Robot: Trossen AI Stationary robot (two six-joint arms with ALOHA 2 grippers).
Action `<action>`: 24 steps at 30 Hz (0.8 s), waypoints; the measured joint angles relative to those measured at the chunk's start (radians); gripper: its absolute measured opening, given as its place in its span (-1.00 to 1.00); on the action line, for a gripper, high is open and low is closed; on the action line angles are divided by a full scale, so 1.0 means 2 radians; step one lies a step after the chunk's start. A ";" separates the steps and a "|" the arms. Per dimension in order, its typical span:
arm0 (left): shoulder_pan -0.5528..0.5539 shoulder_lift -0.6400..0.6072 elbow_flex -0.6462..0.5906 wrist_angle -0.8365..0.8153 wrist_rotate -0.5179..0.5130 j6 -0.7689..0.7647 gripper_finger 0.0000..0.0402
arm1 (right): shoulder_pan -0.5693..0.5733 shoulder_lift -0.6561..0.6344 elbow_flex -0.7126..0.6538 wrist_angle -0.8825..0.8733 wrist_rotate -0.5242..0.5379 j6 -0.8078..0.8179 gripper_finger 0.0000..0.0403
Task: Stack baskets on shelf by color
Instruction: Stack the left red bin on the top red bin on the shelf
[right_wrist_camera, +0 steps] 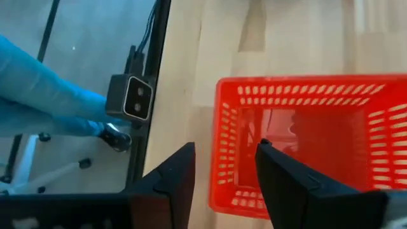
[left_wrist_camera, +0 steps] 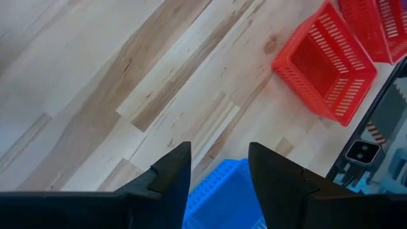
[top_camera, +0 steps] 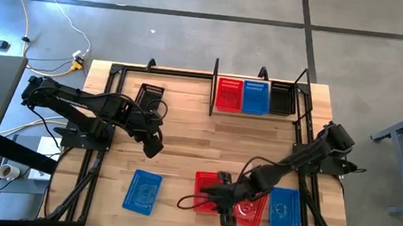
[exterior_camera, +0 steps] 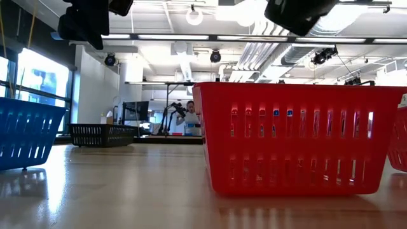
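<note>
Baskets wait low in the high view: a blue basket [top_camera: 141, 192] at lower left, a red basket [top_camera: 207, 191] at lower middle. Left claw [top_camera: 153, 147] hangs open, just above the blue one. Right claw [top_camera: 228, 206], open too, sits over the red basket's short end and is nearer it. Shelf [top_camera: 264, 82] stands at upper right. Another red basket hides under the arm.

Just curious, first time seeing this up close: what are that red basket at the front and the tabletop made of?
The red basket looks like moulded plastic: glossy, evenly coloured, with neat rows of slots that light shines through. The tabletop appears to be light wood, probably sealed: plank seams and grain streaks show, and it mirrors the basket faintly. The right claw hovers open over the basket's rim.
</note>
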 joint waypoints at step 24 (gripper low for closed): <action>0.000 0.000 0.000 0.003 -0.015 -0.018 -0.27 | 0.019 0.081 0.000 0.042 -0.017 0.017 -0.26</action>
